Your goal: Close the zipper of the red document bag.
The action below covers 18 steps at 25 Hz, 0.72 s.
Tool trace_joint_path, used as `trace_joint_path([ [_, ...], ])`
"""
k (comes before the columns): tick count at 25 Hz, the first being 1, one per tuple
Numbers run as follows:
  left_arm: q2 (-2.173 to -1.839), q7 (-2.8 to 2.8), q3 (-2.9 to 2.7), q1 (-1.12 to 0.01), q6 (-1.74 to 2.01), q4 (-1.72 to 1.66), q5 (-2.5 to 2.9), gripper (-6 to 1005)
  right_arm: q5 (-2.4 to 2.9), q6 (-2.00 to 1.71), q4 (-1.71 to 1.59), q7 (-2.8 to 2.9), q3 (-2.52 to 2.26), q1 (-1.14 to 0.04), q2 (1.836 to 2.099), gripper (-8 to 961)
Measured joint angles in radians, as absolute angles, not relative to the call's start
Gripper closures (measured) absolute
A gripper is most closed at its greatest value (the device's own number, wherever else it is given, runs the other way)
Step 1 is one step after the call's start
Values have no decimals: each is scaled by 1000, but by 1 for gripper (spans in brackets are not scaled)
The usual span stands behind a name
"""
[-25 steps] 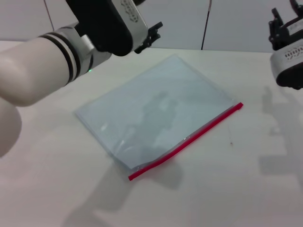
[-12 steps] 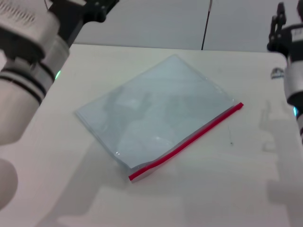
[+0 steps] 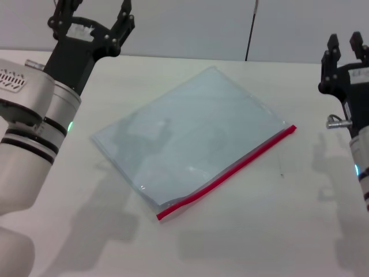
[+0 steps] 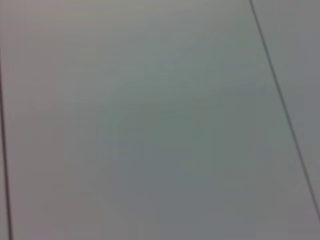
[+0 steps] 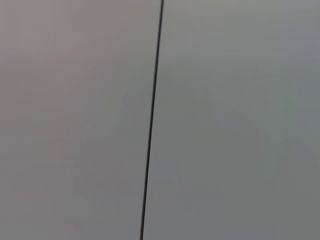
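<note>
From the head view, the left gripper (image 3: 92, 16) is raised at far left, fingers spread apart, holding nothing. The bag (image 3: 190, 138) lies flat mid-tabletop (image 3: 277, 231), its zipper (image 3: 228, 172) along the near right edge. The right gripper (image 3: 344, 49) is raised at far right, fingers apart, empty. Both wrist views show only blank wall panels.

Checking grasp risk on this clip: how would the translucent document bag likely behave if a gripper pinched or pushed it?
The translucent document bag lies thin and flat, so it is probably floppy and light. Its glossy plastic on the smooth table may slide when pushed. The zipper edge looks slightly stiffer.
</note>
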<state>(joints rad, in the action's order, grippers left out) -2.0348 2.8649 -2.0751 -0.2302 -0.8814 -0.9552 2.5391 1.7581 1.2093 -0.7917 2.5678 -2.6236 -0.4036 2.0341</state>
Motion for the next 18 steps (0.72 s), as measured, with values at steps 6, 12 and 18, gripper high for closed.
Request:
trace_joint_path([
  [6,-2035,2870,-2081,-230,-893,-925,2494,168,1732,1247,-758,2609,-2671,-403,2034,618],
  [12,-2036,2862,-2081,-227,-904,-919,2493,168,1725,1261,-748,2625,-2686,-406,2034,618],
  [18,-2036,2862,-2088,-229,-905,-909,2493,168,1725,1260,-744,2639,-2697,-407,2034,618],
])
